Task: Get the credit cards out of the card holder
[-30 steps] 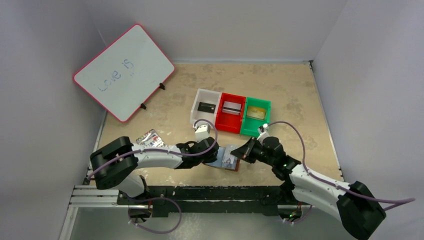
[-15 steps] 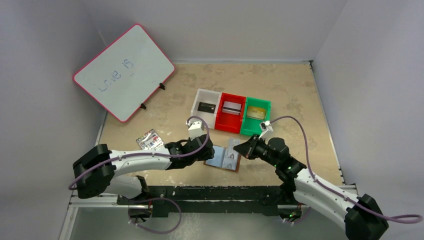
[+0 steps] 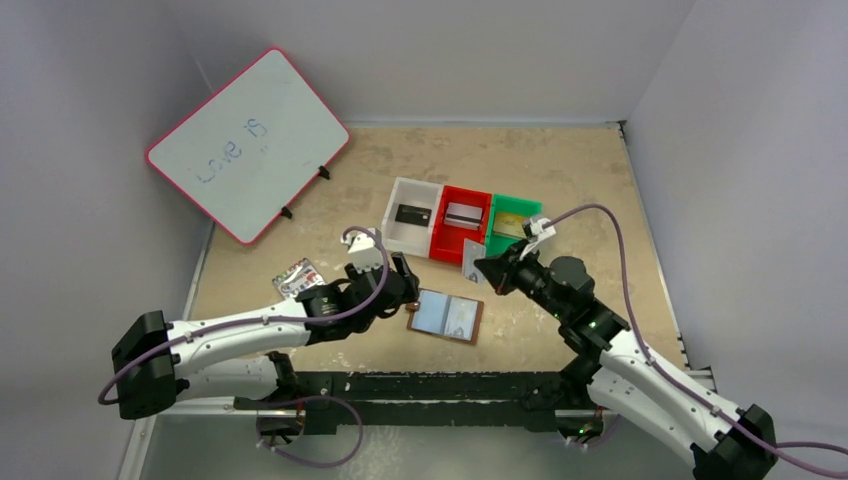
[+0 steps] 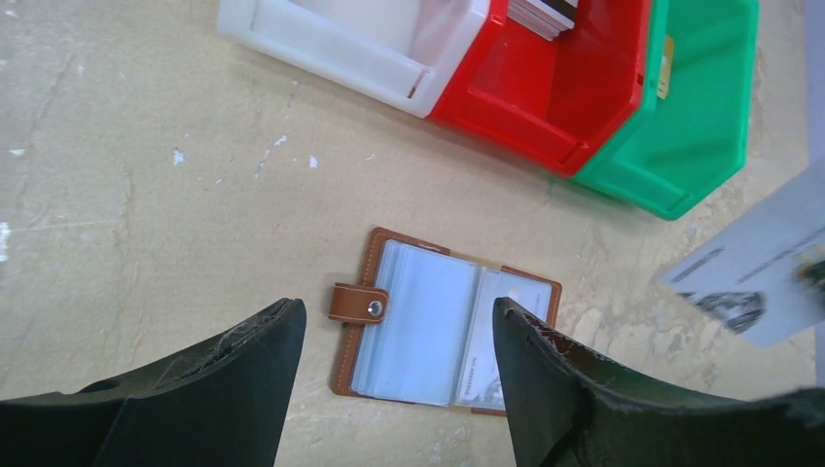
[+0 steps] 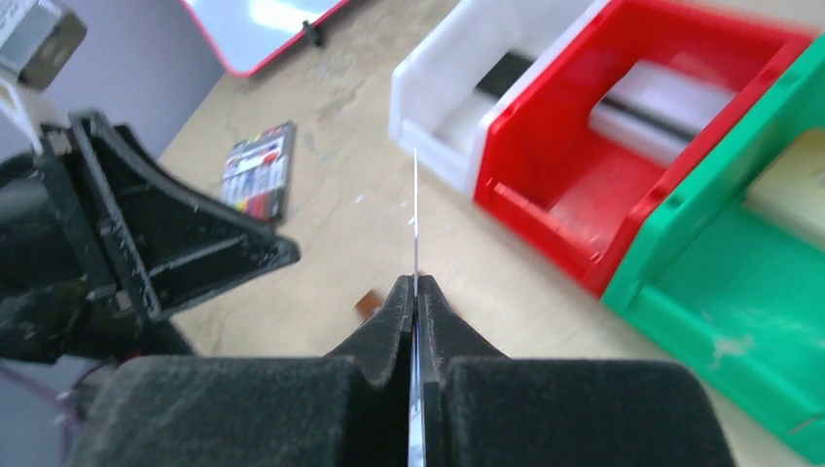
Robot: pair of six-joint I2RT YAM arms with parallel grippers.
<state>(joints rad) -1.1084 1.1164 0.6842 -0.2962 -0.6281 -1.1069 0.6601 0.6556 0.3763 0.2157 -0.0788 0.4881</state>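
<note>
The right gripper (image 5: 415, 290) pinches 1 pale card (image 4: 754, 277); best to lower it squarely into the bins (image 4: 516, 131). The left gripper (image 4: 397, 313) hangs spread above and to the left of the card holder (image 4: 428, 336).

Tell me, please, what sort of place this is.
Probably a robotics lab cell: plain grey walls enclose a worn beige tabletop, with a metal mounting rail along its near edge and a pink-rimmed whiteboard propped at the back.

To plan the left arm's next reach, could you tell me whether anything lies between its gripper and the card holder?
Nothing visible does. The card holder lies open below and to the right of the open left gripper, with no object between them. The grey card pinched in the right gripper hangs off to the side, near the green bin.
</note>
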